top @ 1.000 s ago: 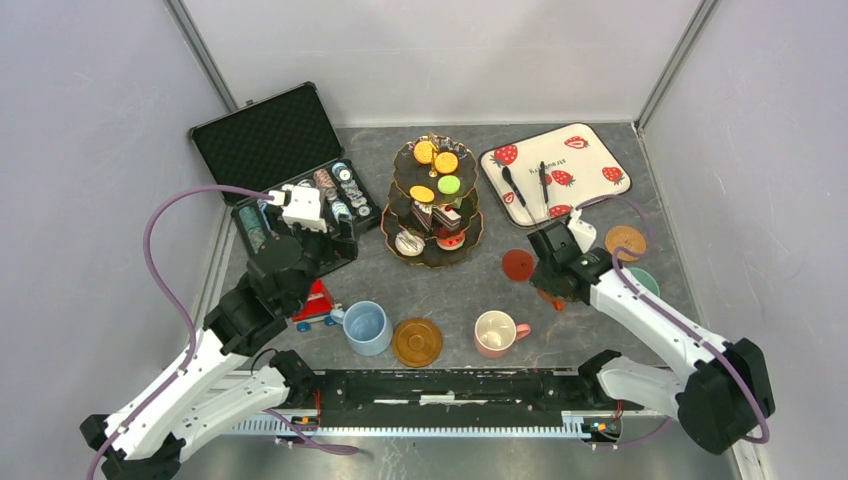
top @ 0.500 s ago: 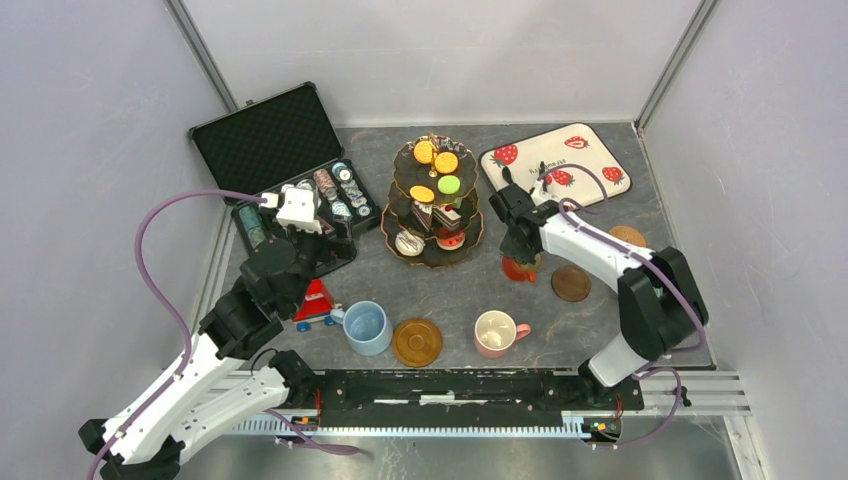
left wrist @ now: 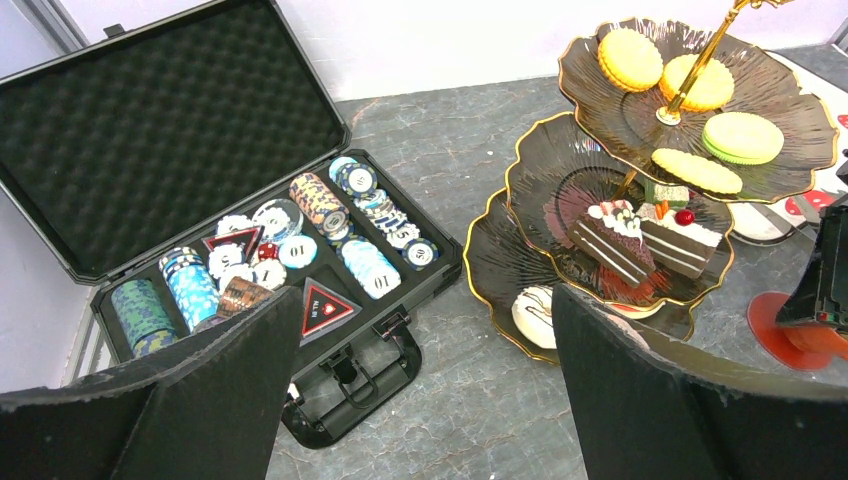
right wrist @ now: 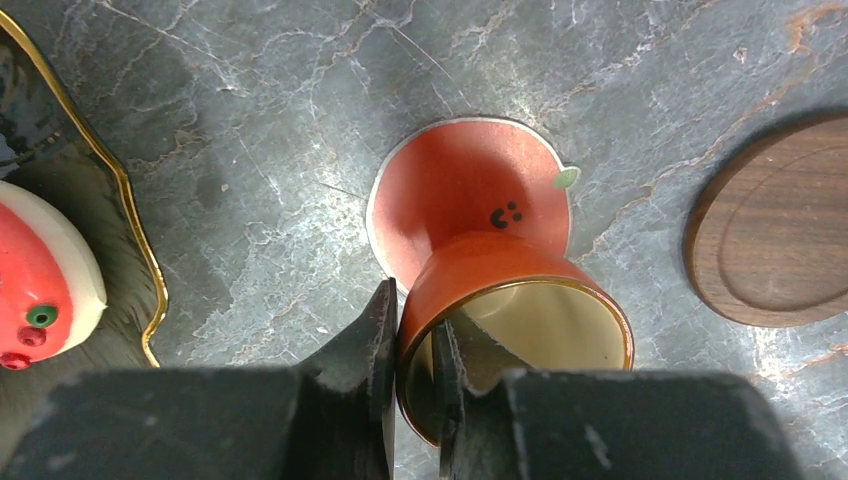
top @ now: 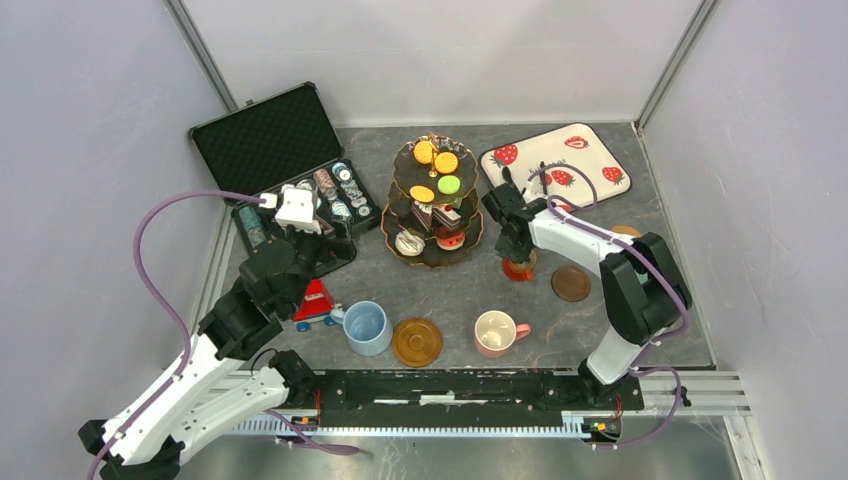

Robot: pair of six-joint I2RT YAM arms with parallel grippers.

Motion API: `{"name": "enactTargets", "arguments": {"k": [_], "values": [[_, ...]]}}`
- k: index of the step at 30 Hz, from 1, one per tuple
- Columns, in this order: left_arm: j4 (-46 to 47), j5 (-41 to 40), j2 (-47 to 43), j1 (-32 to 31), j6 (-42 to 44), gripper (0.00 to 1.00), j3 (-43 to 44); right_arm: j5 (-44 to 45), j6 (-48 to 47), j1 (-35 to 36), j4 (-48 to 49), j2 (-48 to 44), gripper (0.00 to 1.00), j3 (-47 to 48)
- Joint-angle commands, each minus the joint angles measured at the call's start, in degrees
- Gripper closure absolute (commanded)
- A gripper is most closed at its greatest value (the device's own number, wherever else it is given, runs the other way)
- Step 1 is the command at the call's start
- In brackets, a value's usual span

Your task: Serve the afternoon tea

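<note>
The dark three-tier gold-rimmed stand holds macarons, cake slices and donuts; it also shows in the left wrist view. My right gripper is shut on the rim of the small orange mug, one finger inside and one outside. The mug's base is on the red coaster, just right of the stand. My left gripper is open and empty above the front edge of the poker chip case. A blue mug, a wooden coaster and a pink mug sit near the front. The green mug is hidden.
A dark wooden coaster lies right of the red coaster, and also shows in the right wrist view. A strawberry-print tray with two dark utensils is at the back right. A red toy car stands left of the blue mug.
My right arm swung left from the table's right side, carrying the orange mug onto the red coaster, then barely moved. It now hides the green mug. My left arm stayed almost still.
</note>
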Motion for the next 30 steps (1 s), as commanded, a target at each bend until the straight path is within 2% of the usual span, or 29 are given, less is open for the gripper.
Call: {"name": "enactTargets", "arguments": {"k": [1,6,10,13,17,20,25,30], "values": [[0.68,-0.52,-0.18,0.30,-2.40,0.01,0.34,2.23,-0.38,-0.13,2.19,0.73,0.81,1.89],[0.68,-0.52,0.11,0.31,-2.40,0.00,0.34,0.83,-1.39,-0.38,2.50,1.96,0.74,2.46],[0.69,-0.53,0.23,0.30,-2.36,0.01,0.34,1.54,-1.96,-0.33,2.07,0.91,0.55,2.55],[0.68,-0.53,0.27,0.31,-2.40,0.01,0.25,2.44,-3.66,-0.33,1.59,-1.46,0.52,3.00],[0.68,-0.44,0.58,0.31,-2.47,0.01,0.34,3.96,-9.63,-0.26,2.15,-6.49,0.43,3.66],[0.68,-0.29,0.77,0.31,-2.49,0.01,0.34,3.14,-19.74,-0.24,5.97,-11.98,0.33,1.64],[0.76,-0.43,0.79,0.31,-2.49,0.01,0.26,-7.45,-41.76,0.48,17.76,-24.79,0.15,-10.83],[1.14,-0.85,1.19,0.48,-2.53,0.01,0.16,-25.53,-50.17,2.30,28.04,-37.14,0.09,-21.87]]}}
